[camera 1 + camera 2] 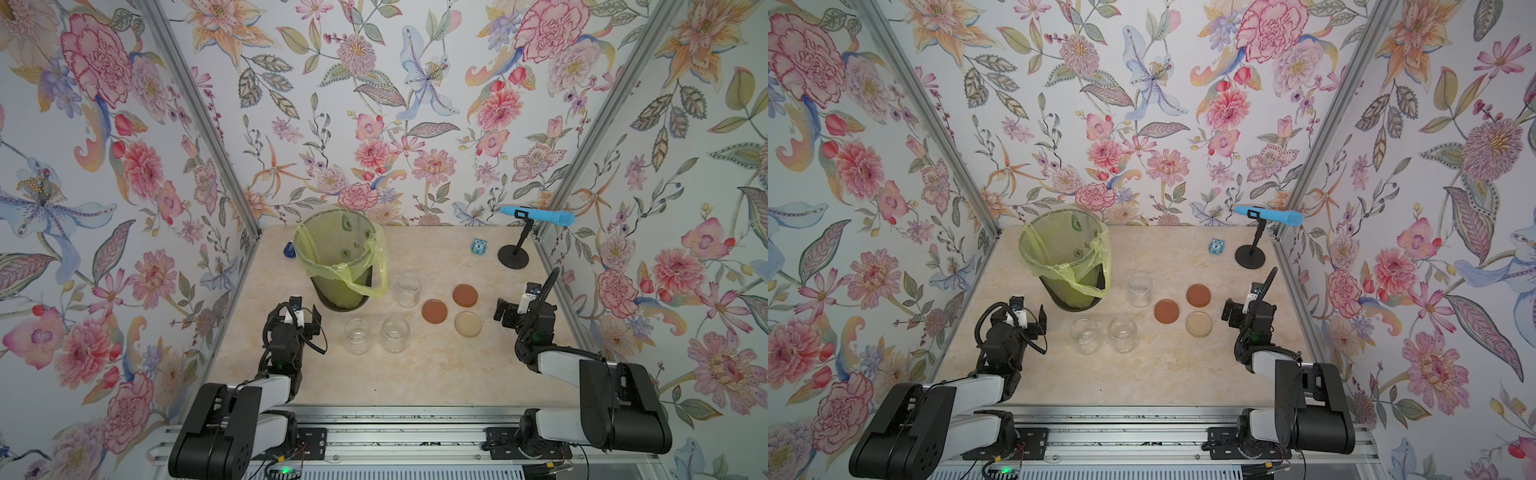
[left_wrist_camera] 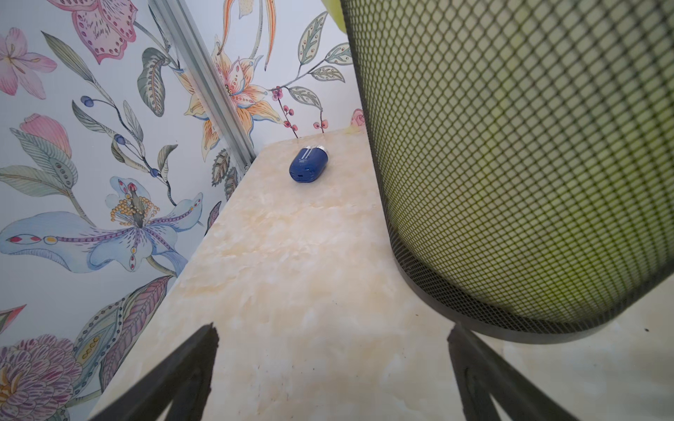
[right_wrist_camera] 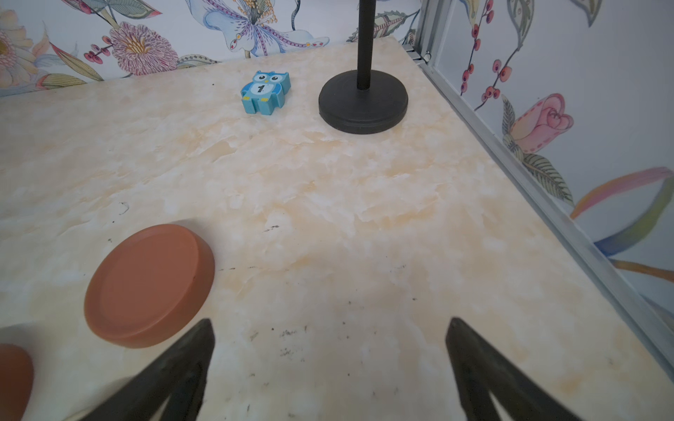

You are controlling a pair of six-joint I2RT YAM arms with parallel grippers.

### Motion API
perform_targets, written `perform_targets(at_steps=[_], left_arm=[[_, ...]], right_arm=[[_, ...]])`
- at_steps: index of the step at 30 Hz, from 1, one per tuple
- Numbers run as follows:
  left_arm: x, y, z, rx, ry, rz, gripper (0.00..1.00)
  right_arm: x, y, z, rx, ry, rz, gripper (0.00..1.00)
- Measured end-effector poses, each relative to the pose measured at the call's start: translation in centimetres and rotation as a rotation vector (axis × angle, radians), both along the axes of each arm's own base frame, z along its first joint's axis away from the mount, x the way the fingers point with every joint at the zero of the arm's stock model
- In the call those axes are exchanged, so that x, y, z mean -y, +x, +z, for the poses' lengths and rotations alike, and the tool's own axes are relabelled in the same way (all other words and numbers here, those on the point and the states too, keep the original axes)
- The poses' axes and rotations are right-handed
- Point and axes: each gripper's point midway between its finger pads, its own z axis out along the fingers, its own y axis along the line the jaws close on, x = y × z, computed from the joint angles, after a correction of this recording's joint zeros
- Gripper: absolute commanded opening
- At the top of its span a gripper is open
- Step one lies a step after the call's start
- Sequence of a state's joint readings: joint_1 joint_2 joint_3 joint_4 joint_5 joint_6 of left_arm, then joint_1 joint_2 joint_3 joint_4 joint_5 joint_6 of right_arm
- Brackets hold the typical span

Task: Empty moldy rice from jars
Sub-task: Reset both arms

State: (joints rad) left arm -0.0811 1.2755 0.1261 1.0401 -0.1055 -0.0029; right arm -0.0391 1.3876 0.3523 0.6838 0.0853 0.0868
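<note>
Three clear glass jars stand lidless in both top views: one (image 1: 409, 289) beside the bin, two (image 1: 357, 334) (image 1: 395, 332) nearer the front. No moldy rice shows in them. Two reddish-brown lids (image 1: 465, 294) (image 1: 434, 311) and a beige lid (image 1: 468, 324) lie flat to their right. My left gripper (image 1: 305, 318) (image 2: 333, 328) is open over bare table, left of the front jars, close to the bin's base. My right gripper (image 1: 503, 312) (image 3: 330, 321) is open and holds nothing, just right of the lids; a brown lid (image 3: 149, 284) lies beside one finger.
A black mesh bin (image 1: 336, 291) (image 2: 510, 164) with a yellow-green liner stands at the back left. A small blue object (image 1: 289, 250) lies behind it. At the back right are a blue owl toy (image 1: 478, 246) and a microphone stand (image 1: 513, 256). Floral walls enclose three sides.
</note>
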Motion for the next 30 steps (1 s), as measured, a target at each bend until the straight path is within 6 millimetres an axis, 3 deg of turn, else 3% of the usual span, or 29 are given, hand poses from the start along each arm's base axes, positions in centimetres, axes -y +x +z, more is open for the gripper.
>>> perform_targets(at_steps=[8,12,25,30], left_arm=[[-1.4,1.7,1.6,0.080,0.000,0.009,1.00],[-1.5,2.2,1.3,0.094,-0.004,0.005,1.00],[-1.6,2.8,1.2,0.119,-0.010,0.012,1.00],[-1.4,2.8,1.2,0.121,-0.011,0.004,1.00]], right_arm=[[-1.7,1.5,-0.2,0.036,-0.056,0.062,1.00],[-2.7,1.8,0.3,0.059,-0.081,0.101,1.00],[-2.8,2.1,1.6,0.117,-0.116,0.094,1.00],[-3.0,1.4,1.4,0.136,-0.144,0.077,1.00]])
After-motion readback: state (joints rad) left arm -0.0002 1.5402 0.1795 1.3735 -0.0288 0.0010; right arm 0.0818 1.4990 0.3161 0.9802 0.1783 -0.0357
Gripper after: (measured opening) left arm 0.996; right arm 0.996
